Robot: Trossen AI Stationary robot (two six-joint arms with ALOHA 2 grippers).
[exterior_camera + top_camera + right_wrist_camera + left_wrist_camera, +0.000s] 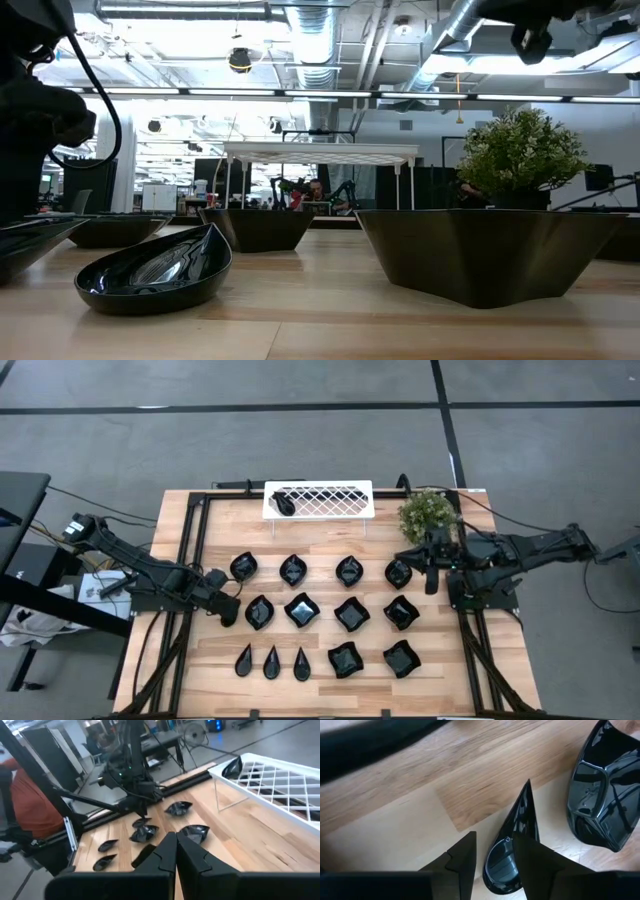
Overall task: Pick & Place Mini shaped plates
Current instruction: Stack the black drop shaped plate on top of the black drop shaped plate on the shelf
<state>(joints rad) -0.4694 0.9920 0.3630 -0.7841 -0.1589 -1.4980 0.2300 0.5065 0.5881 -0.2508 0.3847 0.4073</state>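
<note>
Glossy black plates (303, 609), white lattice rack (330, 500)

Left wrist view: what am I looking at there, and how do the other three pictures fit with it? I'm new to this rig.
It is two robot arms at a wooden table. One picture looks straight down from above, one looks level across the tabletop, and each arm has a camera on its wrist.

In the left wrist picture, the two dark wedges are the left claw. A teardrop plate sits between them, not yet pinched.

The right claw is shut and empty, up near the potted plant.

Small black plates lie in rows on the table. One dish already lies on the white rack at the far edge.
</note>
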